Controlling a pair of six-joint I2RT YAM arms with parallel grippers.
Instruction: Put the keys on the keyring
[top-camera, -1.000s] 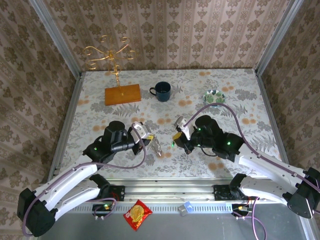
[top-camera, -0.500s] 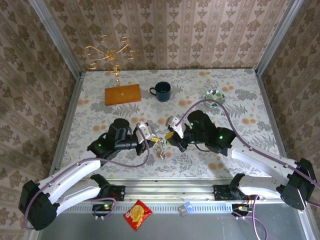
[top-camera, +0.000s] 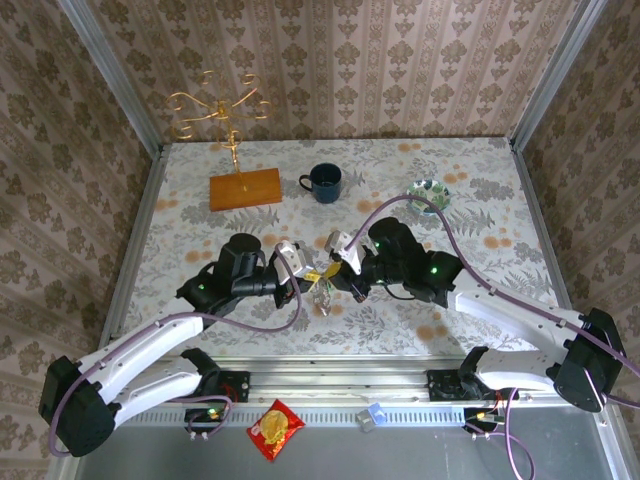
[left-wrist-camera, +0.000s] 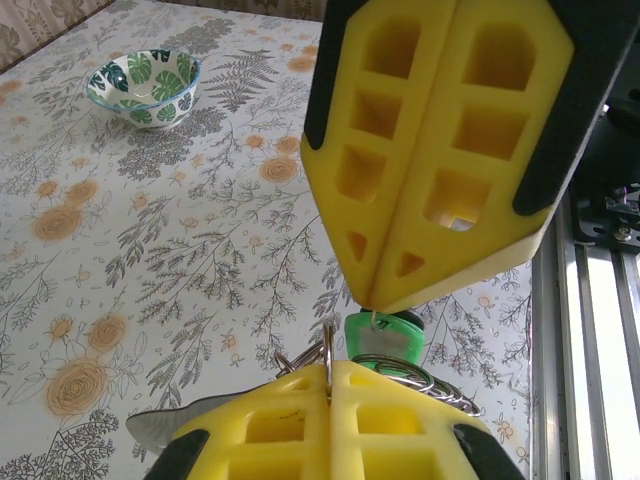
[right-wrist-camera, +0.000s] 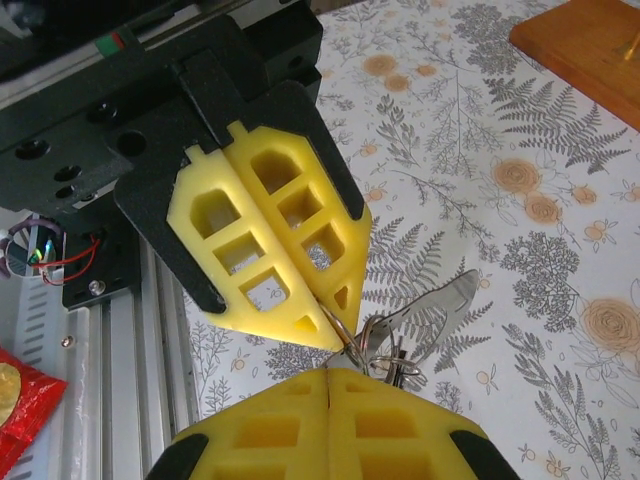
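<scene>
My left gripper (top-camera: 308, 276) and right gripper (top-camera: 341, 270) meet tip to tip above the near middle of the table, with a small metal bunch (top-camera: 322, 293) hanging between them. In the left wrist view my left gripper (left-wrist-camera: 328, 368) is shut on a thin ring of the keyring (left-wrist-camera: 328, 345). Just above it the right gripper (left-wrist-camera: 372, 303) is shut, and the green-headed key (left-wrist-camera: 385, 336) hangs at its tip beside coiled rings (left-wrist-camera: 425, 378). In the right wrist view the right gripper (right-wrist-camera: 330, 372) touches the left gripper (right-wrist-camera: 343, 338) at the rings (right-wrist-camera: 395, 352). A flat grey piece (right-wrist-camera: 440, 300) trails behind them.
A dark mug (top-camera: 325, 182) stands at the back centre and a leaf-patterned bowl (top-camera: 428, 192) to its right. At the back left a gold wire stand (top-camera: 215, 105) rises from its wooden base (top-camera: 245, 187). A red snack packet (top-camera: 275, 428) lies below the table's front rail.
The right gripper has moved left and the left gripper slightly right, so the two now meet at the ring. Both stayed shut.
</scene>
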